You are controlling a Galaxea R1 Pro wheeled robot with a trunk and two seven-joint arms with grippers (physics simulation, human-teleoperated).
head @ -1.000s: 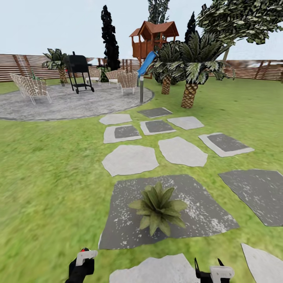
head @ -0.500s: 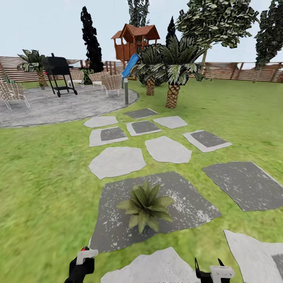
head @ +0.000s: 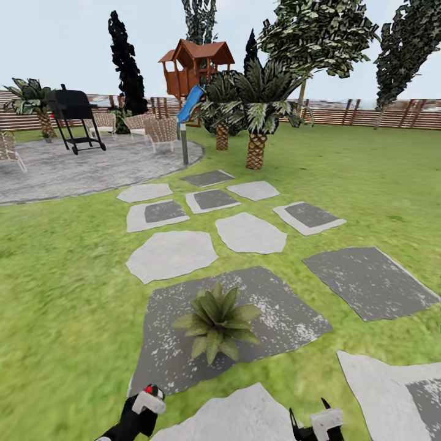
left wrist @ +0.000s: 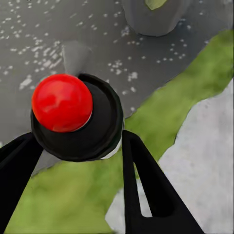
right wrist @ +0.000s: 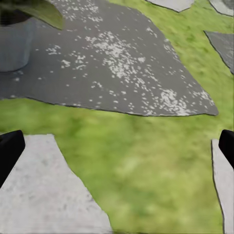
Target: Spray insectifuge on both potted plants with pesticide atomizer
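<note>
One potted plant (head: 214, 318), a low rosette of pointed green leaves, stands on a dark speckled stepping stone (head: 288, 312) just ahead of me. Its grey pot (left wrist: 153, 17) shows in the left wrist view, and the pot (right wrist: 14, 44) with a leaf over it also appears in the right wrist view. My left gripper (head: 142, 409) is shut on the pesticide atomizer (head: 150, 399). From behind, the atomizer (left wrist: 73, 117) shows as a dark round body with a red knob between the black fingers. My right gripper (head: 309, 422) is open with nothing between its wide-apart fingers (right wrist: 9, 151).
Pale and dark stepping stones (head: 171, 254) lead across the lawn to a round paved patio (head: 73, 168) with chairs and a black grill (head: 73, 116). A grey lamp post (head: 184, 144), palms (head: 257, 122), a playhouse and a slatted fence (head: 367, 113) stand further back.
The whole view has swung to the right, so the plant and stones sit further left in the picture. The grippers show slightly closer together; the left one still holds the atomizer.
</note>
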